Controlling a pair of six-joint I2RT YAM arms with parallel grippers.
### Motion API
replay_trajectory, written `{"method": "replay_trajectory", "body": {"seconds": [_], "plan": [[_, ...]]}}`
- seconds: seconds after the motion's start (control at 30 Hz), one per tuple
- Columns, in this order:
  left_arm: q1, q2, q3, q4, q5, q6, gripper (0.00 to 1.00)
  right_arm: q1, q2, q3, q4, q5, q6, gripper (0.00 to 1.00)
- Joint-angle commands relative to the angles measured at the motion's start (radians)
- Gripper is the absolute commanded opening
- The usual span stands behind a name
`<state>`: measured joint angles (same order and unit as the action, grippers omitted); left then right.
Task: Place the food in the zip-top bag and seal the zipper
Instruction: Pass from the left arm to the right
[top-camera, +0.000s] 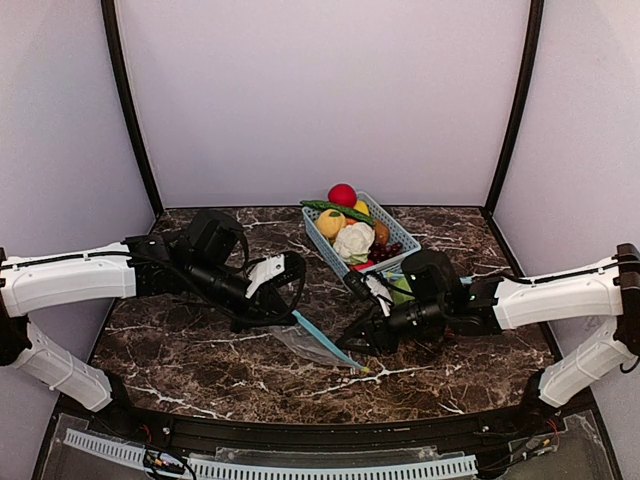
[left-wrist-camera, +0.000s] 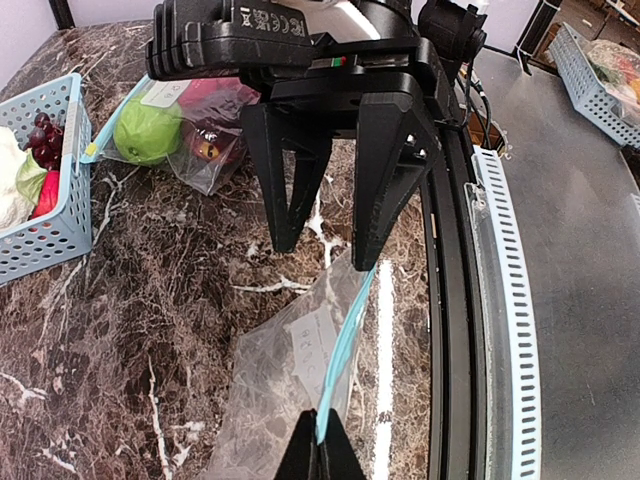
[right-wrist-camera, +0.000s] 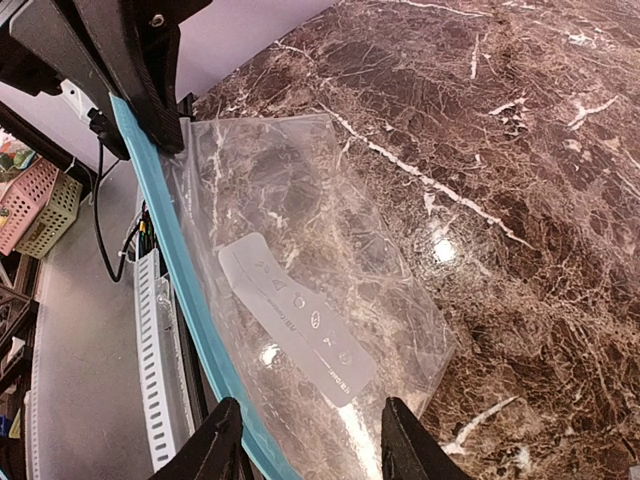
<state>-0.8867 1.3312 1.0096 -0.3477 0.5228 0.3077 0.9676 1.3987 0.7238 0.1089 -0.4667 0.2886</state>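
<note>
The clear zip-top bag (top-camera: 312, 345) hangs empty from my left gripper above the marble table, its teal zipper (left-wrist-camera: 345, 345) lifted along one edge. My left gripper (left-wrist-camera: 322, 445) is shut on one end of the zipper; it also shows in the top view (top-camera: 295, 312). My right gripper (right-wrist-camera: 305, 450) is open and straddles the zipper's other end, with the strip (right-wrist-camera: 190, 290) just inside its left finger. The food, a red apple (top-camera: 342, 194), a yellow citrus (top-camera: 330, 222) and others, sits in the light-blue basket (top-camera: 322, 248).
A second clear bag (left-wrist-camera: 205, 135) holding a green apple (left-wrist-camera: 145, 130) and red fruit lies by the basket (left-wrist-camera: 70, 205), behind my right arm. The table's black front rail (left-wrist-camera: 455, 300) is close beside the bag.
</note>
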Motion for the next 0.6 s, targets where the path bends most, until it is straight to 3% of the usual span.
{"method": "replay_trajectory", "body": {"seconds": [0.0, 0.57], "plan": [[-0.006, -0.004, 0.011, -0.022, 0.003, 0.012, 0.01, -0.003, 0.007, 0.019, 0.047, -0.031, -0.004, 0.46], [-0.006, -0.009, 0.009, -0.024, 0.002, 0.017, 0.01, -0.002, 0.014, 0.018, 0.057, 0.0, -0.001, 0.46]]}}
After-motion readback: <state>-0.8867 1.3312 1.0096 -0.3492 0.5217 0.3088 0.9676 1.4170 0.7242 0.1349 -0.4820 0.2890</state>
